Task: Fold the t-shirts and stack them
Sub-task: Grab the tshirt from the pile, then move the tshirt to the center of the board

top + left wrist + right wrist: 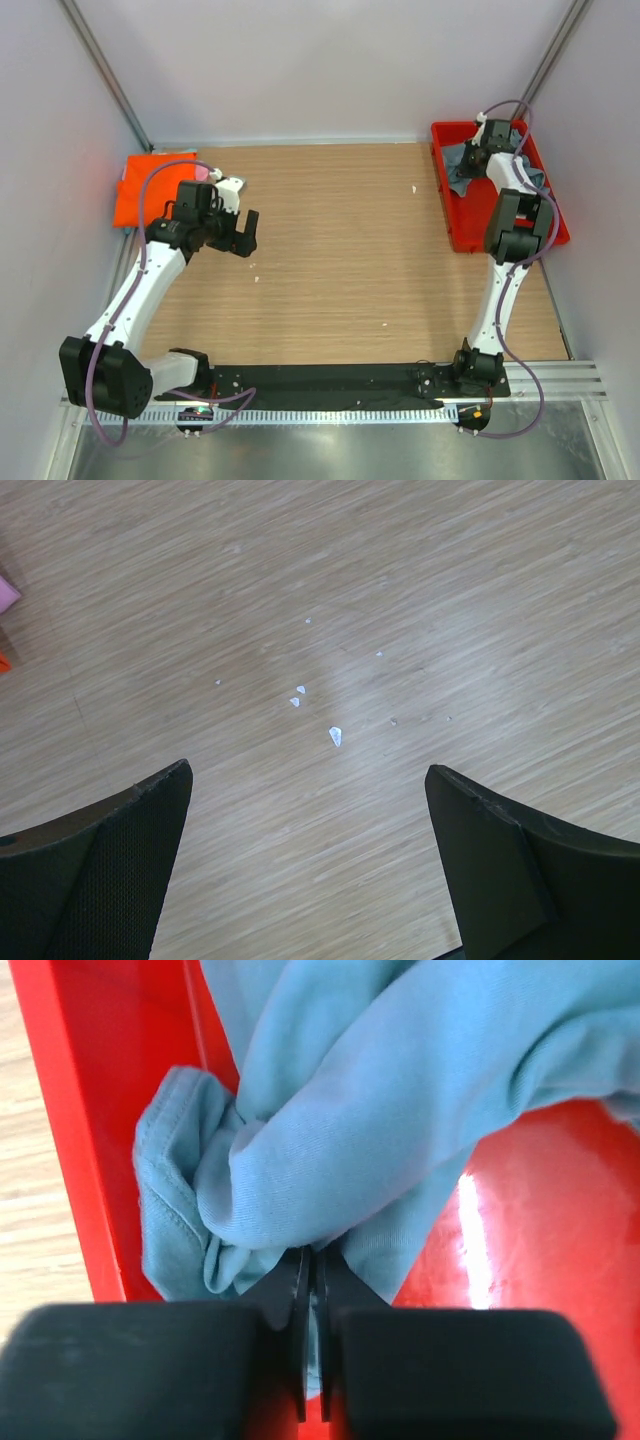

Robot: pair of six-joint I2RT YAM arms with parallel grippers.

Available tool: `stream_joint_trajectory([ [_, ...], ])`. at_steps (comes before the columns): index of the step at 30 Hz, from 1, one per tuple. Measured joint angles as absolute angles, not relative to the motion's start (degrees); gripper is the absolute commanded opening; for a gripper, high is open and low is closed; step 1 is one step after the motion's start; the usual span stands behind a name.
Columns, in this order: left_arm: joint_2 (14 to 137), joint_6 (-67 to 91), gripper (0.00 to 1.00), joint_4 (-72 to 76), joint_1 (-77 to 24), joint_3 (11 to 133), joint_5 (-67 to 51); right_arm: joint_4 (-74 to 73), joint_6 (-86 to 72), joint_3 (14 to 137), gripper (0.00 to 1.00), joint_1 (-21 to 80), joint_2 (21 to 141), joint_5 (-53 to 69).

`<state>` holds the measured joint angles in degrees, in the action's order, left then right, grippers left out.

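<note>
My right end effector [312, 1270] is clenched on a fold of the blue shirt [400, 1110], which is bunched against the wall of the red bin [90, 1110]. My left end effector [308, 780] hangs released over white flecks [335, 736] on the counter [450, 600]. The orange shirt [140, 190] lies far left, and my arm hides most of the pink shirt [203, 172].

Dusty grey-blue cloth t-shirt [400, 1110]: one
Bright orange cloth t-shirt [150, 187]: one
Pink cloth t-shirt [6, 593]: one
Red rectangular plastic bin [470, 225]: one

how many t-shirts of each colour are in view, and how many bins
orange t-shirt: 1
grey-blue t-shirt: 1
pink t-shirt, only a sliver showing: 1
red bin: 1
total: 4
</note>
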<state>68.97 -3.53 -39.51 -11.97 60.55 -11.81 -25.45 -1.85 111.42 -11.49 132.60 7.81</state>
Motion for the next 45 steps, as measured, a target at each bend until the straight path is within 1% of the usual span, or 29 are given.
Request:
stream_joint_trajectory([
  [4, 68.97, -3.51, 1.0, -39.57, -11.97, 60.55, -11.81, -24.01, -1.63, 106.02, 0.01, -11.49, 128.73, 7.92],
  [9, 68.99, -3.57, 1.0, -39.57, -11.88, 60.58, -10.7, -25.71, 1.5, 101.1, 0.01, -11.29, 115.83, 9.17],
  [15, 69.65, -3.4, 1.0, -39.66, -11.11, 61.32, -8.4, -26.79, 7.57, 101.8, 0.01, -8.71, 93.36, 13.19],
  [19, 70.24, -3.16, 1.0, -39.44, -11.07, 61.58, -8.43, -29.26, 11.31, 103.68, 0.01, -3.4, 82.43, 19.16],
  [21, 70.28, -3.01, 1.0, -39.29, -11.07, 61.58, -8.4, -31.73, 12.36, 105.58, 0.01, 0.32, 79.05, 23.35],
  [24, 70.28, -2.81, 1.0, -38.98, -11.07, 61.58, -8.38, -35.66, 11.9, 110.89, 0.01, 3.9, 77.25, 31.97],
  [30, 70.22, -1.69, 0.99, -37.63, -11.05, 61.56, -6.52, -36.8, 4.99, 121.27, 0.01, 3.11, 78.54, 45.12],
  [33, 70.04, -1.41, 1.0, -36.69, -10.94, 61.36, -5.69, -33.08, -1.8, 123.81, 0.01, 2.09, 80.09, 50.39],
  [36, 69.82, -1.15, 1.0, -36.16, -10.81, 60.86, -5.58, -25.26, -10.92, 125.38, 0.01, 0.56, 83.05, 54.89],
  [39, 69.82, -0.75, 1.0, -35.9, -10.76, 60.6, -5.34, -16.32, -19.9, 125.78, 0.01, -1.06, 86.52, 57.63],
  [40, 69.82, -0.64, 1.0, -35.83, -10.76, 60.6, -5.08, -15.64, -20.64, 125.75, 0.01, -1.41, 86.87, 57.82],
  [43, 69.65, -0.51, 1.0, -35.4, -10.72, 60.58, -4.03, -9.98, -24.64, 121.1, 0.01, -1.91, 87.31, 58.26],
  [45, 69.45, -0.47, 1.0, -35.27, -10.68, 60.55, -3.57, -6.52, -25.65, 114.41, 0.01, -1.89, 85.93, 58.28],
])
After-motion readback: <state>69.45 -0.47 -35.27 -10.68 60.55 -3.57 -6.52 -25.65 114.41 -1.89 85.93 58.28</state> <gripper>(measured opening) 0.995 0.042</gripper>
